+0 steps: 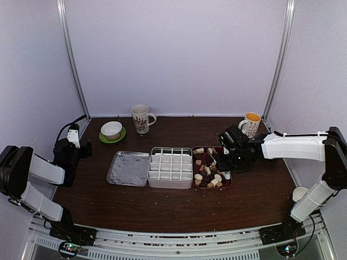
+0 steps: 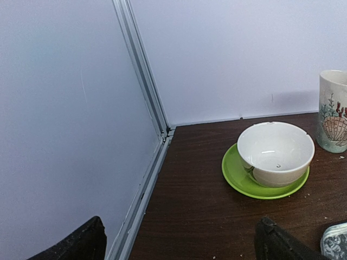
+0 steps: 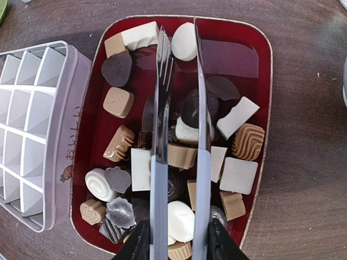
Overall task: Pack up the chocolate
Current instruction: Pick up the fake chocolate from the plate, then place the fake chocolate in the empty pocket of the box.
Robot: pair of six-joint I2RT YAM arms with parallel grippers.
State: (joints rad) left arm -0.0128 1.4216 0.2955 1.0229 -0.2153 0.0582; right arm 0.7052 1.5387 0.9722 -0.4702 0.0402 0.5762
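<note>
The chocolate (image 3: 237, 174), several tan, white and dark pieces, fills the dark red tray (image 3: 238, 40), also seen at the table's right centre (image 1: 230, 185). My right gripper (image 3: 179, 238) is shut on metal tongs (image 3: 160, 108), its fingers (image 3: 138, 241) pressing the two arms from outside. The tongs hang over the tray with a narrow gap between the arms. Their tips reach a white oval piece (image 3: 184, 40) at the far end. I cannot tell if a piece is pinched. My left gripper (image 2: 180, 233) stands open and empty at the far left (image 1: 75, 145).
A white divided box (image 1: 171, 167) sits left of the tray, its foil lid (image 1: 129, 168) beside it. A white bowl (image 2: 275, 151) on a green saucer (image 2: 238, 179) and a shell-print mug (image 1: 141, 118) stand behind. An orange-filled mug (image 1: 251, 123) is close behind the right arm.
</note>
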